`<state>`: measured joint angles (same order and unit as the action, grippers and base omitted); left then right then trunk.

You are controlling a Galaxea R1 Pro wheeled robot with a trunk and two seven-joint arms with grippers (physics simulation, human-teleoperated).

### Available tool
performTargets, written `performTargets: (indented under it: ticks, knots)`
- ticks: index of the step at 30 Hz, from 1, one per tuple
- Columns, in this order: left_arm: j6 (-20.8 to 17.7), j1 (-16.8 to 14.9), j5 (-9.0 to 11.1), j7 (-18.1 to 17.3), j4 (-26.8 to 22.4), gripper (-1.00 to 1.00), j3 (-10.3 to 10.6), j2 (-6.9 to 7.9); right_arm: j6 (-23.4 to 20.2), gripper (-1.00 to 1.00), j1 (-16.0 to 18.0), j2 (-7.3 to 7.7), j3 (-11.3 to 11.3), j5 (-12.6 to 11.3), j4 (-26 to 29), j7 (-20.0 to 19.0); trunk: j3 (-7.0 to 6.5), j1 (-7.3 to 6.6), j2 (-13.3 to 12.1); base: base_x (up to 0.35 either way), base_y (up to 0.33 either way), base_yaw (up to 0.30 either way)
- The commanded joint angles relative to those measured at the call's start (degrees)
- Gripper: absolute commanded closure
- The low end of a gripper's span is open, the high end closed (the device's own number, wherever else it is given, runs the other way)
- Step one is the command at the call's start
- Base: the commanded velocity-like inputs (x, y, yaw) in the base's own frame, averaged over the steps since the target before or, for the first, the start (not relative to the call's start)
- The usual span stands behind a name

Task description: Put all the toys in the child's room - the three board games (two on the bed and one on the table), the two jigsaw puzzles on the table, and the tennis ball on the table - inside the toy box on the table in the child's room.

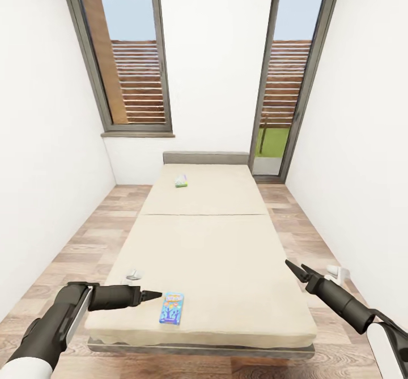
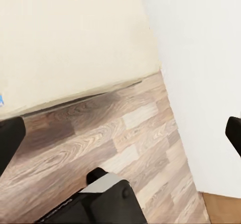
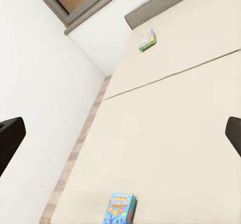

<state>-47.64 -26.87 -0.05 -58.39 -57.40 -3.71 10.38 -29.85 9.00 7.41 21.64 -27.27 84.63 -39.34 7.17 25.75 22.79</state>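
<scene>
Left arm: reached right across the bed's [image 1: 226,254] near left corner; left gripper [image 1: 148,296] just left of the blue game [image 1: 171,307], fingers wide apart, empty.
Right arm: raised beside the bed's right edge; right gripper [image 1: 299,272] spread, empty.
Green game [image 1: 181,181]: far end, near the headboard [image 1: 205,157].

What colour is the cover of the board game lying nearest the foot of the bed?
Mainly blue, with bright multicoloured print: the board game shows best in the head view.

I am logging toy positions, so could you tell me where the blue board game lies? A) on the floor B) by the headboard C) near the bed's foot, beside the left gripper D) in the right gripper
C: the blue board game lies flat near the foot of the bed, just beside the left gripper.
</scene>
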Motion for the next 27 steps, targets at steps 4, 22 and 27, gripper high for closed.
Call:
performTargets:
  ticks: [4, 22, 27]
  knots:
    - [-0.57, -0.76, 0.5, 17.21, 0.03, -1.0, -0.37, -1.63, -0.9, -1.0, 0.1, -0.17, -0.25, -0.09, 0.61, 1.35, 0.12, 0.03, 0.13, 0.001, 0.0, 0.0]
    - [0.39, -18.32, 0.62, 54.41, 15.64, -1.0, -0.3, -15.24, -5.29, -1.0, 0.14, -0.39, -2.04, 0.13, 4.85, 7.22, 0.12, 0.03, 0.13, 0.0, 0.0, 0.0]
    - [6.25, -27.67, 0.52, 57.19, 29.41, -1.0, -0.32, -16.65, -6.63, -1.0, 0.17, -0.32, -4.99, 0.14, 5.4, 7.09, 0.12, 0.03, 0.13, 0.0, 0.0, 0.0]
